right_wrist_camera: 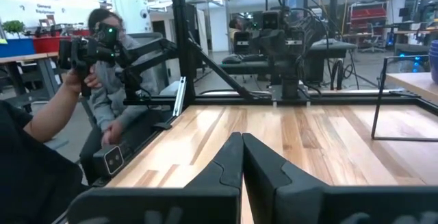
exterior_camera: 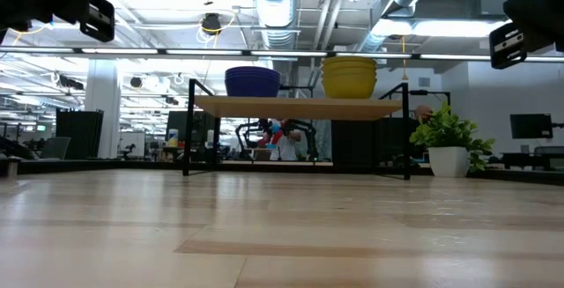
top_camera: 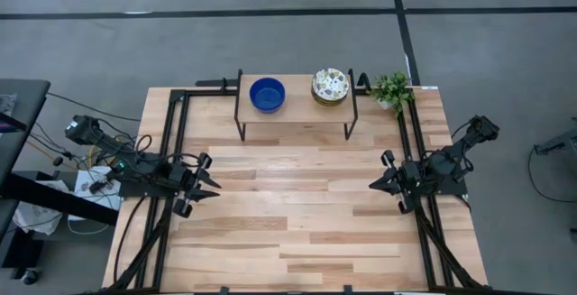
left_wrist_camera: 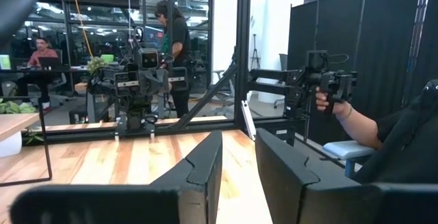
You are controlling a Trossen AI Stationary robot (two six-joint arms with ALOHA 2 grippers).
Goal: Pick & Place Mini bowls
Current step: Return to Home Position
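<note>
Blue bowls (top_camera: pixel 267 94) are stacked on the shelf (top_camera: pixel 297 107), on its left half. From table level that stack (exterior_camera: pixel 252 81) reads as one tidy cobalt pile on the shelf board (exterior_camera: pixel 300 106). Sharing the shelf, on its right half, the patterned bowls (top_camera: pixel 331 87) are stacked as well. They show speckled floral insides from above and plain yellow outsides (exterior_camera: pixel 349 77) from the low camera. The two stacks stand apart, no contact.

Just off the shelf's right end sits a potted plant (top_camera: pixel 391 89), green leaves in a white pot (exterior_camera: pixel 449 138).

Now the arms. The left gripper (top_camera: pixel 215 187) hangs well forward of the shelf, out past its left end. It's empty, fingers (left_wrist_camera: pixel 205 172) parted by a narrow gap. The right gripper (top_camera: pixel 373 184) sits well forward of the shelf too, out past its right end. It's empty, fingers (right_wrist_camera: pixel 226 166) pressed tip to tip. Each points inward across the wooden table (top_camera: pixel 297 232) in front of the shelf.

Farther from the shelf, beyond the table edge, the left wrist camera catches a person's hand (left_wrist_camera: pixel 328 102) clenched round a control handle. The right wrist camera shows another hand (right_wrist_camera: pixel 75 80) doing the same.
</note>
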